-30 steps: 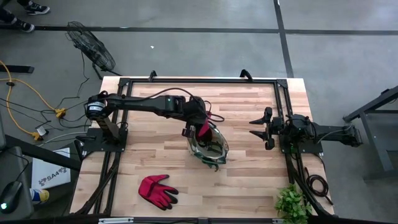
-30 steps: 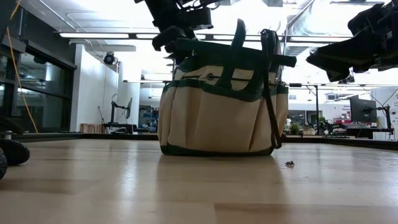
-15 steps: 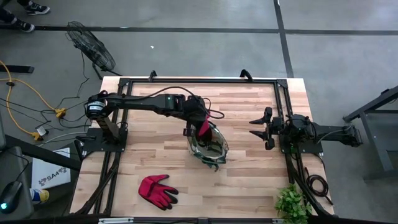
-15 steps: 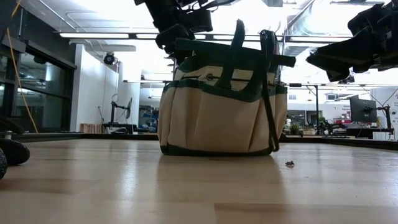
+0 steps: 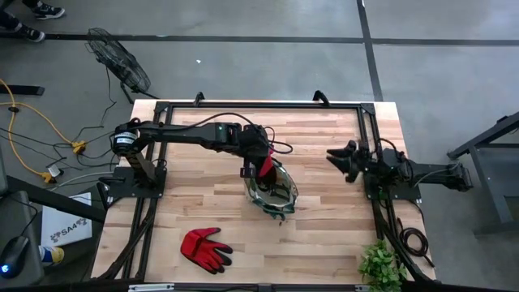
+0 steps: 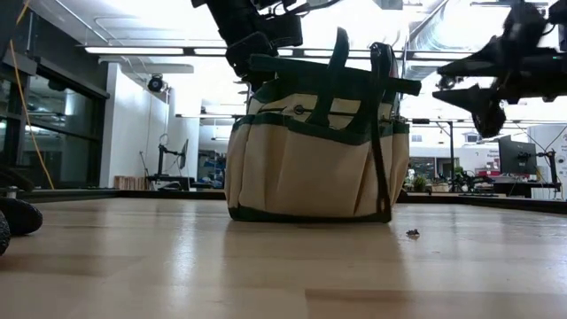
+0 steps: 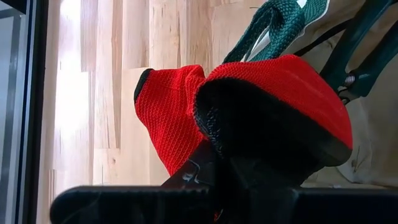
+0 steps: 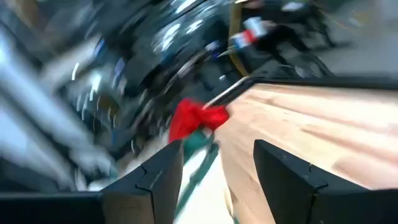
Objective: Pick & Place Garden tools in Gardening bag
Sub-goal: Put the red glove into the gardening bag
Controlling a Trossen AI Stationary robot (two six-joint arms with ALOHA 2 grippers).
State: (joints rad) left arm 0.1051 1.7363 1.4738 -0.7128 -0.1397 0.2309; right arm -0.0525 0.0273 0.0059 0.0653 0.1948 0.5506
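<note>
The left gripper (image 5: 261, 165) is clenched on a black-and-red glove (image 7: 273, 106), holding it just over the rim of the bag (image 5: 273, 188) mid-table. The right gripper (image 5: 339, 156), jaws apart and holding nothing, is turning near the table's right edge. A red glove (image 5: 204, 247) lies near the front edge.

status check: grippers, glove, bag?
Left gripper shut on red glove, over gardening bag rim. Right gripper open, empty, at table's right side. Second glove on the table, clear of the bag.
</note>
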